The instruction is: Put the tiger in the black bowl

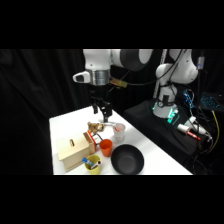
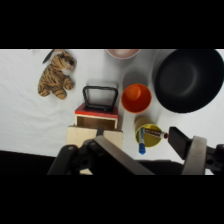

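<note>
- The tiger (image 2: 56, 75), a small tan-brown striped soft toy, lies on the flat white table (image 2: 20, 125), well apart from the wide round matte black bowl (image 2: 189, 80).
- Dark black curtains (image 1: 30, 85) hang behind the table, so the room looks dark.
- In the side view the black bowl sits near the front edge of the table, with the small orange cup (image 2: 136, 97) just beside it.
- A light wooden box (image 2: 96, 129) with a red front and a black handle stands between the tiger and the orange cup.
- A small yellow cup (image 2: 149, 135) with a blue-tipped marker in it sits near the box.
- The table around the tiger is white but not bare.
- The white arm's gripper (image 1: 101, 111) hangs above the tiger in the side view, holding nothing and touching nothing.
- Its fingers (image 2: 192, 150) are spread wide apart.
</note>
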{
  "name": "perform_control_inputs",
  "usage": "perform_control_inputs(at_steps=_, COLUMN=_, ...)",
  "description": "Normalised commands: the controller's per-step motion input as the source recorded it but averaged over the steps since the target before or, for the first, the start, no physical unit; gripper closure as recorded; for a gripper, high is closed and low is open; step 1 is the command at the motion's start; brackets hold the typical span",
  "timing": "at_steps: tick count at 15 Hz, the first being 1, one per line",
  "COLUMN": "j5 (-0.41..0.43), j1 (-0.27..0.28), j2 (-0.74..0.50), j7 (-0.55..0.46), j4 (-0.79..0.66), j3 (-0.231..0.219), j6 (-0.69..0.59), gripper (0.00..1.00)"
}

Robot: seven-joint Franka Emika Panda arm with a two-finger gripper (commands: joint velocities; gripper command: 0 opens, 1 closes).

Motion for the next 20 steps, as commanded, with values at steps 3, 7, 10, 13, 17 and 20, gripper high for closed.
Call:
perform_control_inputs(at_steps=3, j5=-0.013, j1=-0.029, j2=0.02, j7=0.03, j4=0.01, j3=0.011, j6=0.01, gripper=0.0)
perform_control_inputs(at_steps=7, j5=-0.032, j1=-0.087, j2=0.05, j7=0.12, j4=0.03, j3=-0.061, j6=0.11, gripper=0.0)
perform_control_inputs(at_steps=10, j5=-0.016, j1=-0.124, j2=0.04, j7=0.13, j4=0.02, j3=-0.098, j6=0.17, gripper=0.0)
perform_control_inputs(at_steps=13, j5=-0.033, j1=-0.104, j2=0.03, j7=0.15, j4=0.0, j3=-0.088, j6=0.18, gripper=0.0)
perform_control_inputs(at_steps=17, j5=-0.124, j1=-0.072, j2=0.03, j7=0.22, j4=-0.05, j3=-0.087, j6=0.24, gripper=0.0)
perform_control_inputs(at_steps=20, j5=-0.193, j1=-0.047, j2=0.06, j7=0.24, j4=-0.09, j3=-0.086, j6=0.29, gripper=0.0)
